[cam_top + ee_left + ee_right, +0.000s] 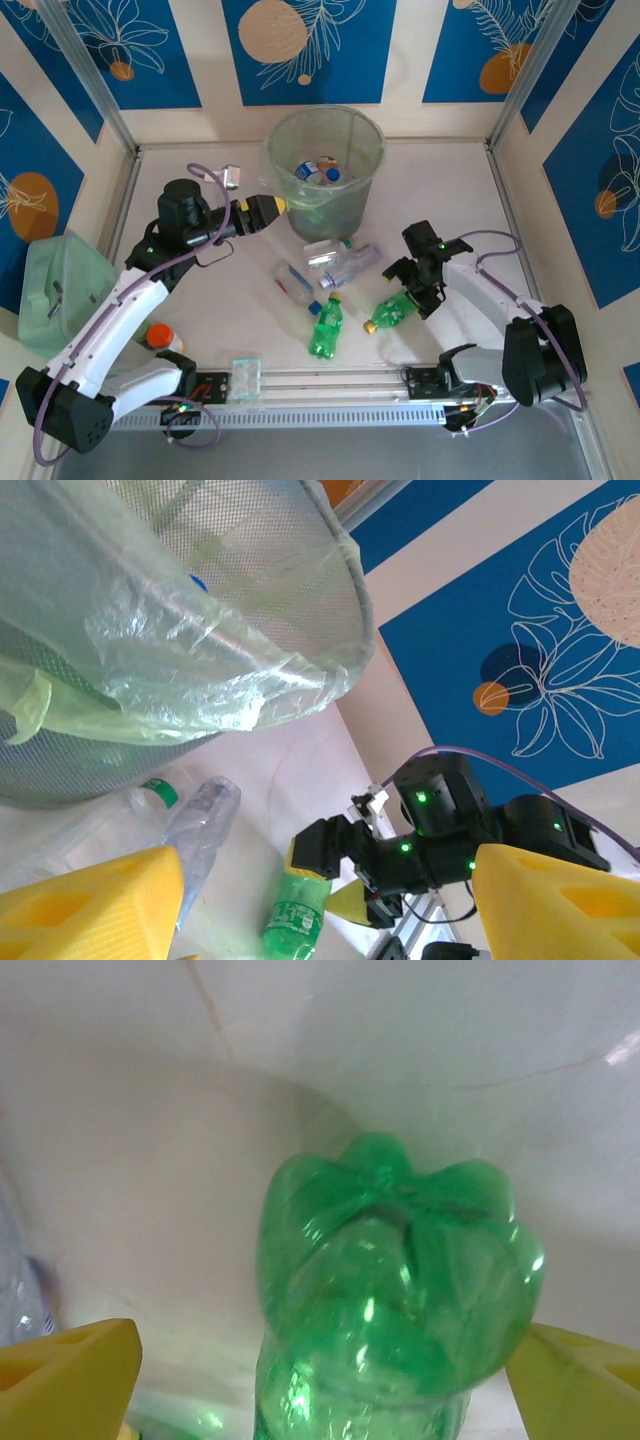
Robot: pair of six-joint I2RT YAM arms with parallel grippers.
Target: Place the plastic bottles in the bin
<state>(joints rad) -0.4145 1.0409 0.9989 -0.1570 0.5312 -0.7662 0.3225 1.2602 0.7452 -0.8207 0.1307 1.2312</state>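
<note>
The bin (325, 170) stands at the top centre of the overhead view, with a few bottles (318, 172) lying inside. My left gripper (275, 205) hangs just beside its left wall, yellow fingers (90, 905) spread apart and holding nothing. My right gripper (405, 298), centre right, straddles the base of a green bottle (392, 312), jaws apart, not clamped. A second green bottle (327, 325) and three clear bottles (340, 262) lie mid-table (230, 300), below the bin

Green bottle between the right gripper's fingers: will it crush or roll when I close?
Probably light: the green bottle looks empty and see-through. Its thin walls may dent under the right gripper. Lying on its side, it could roll if nudged.
</note>
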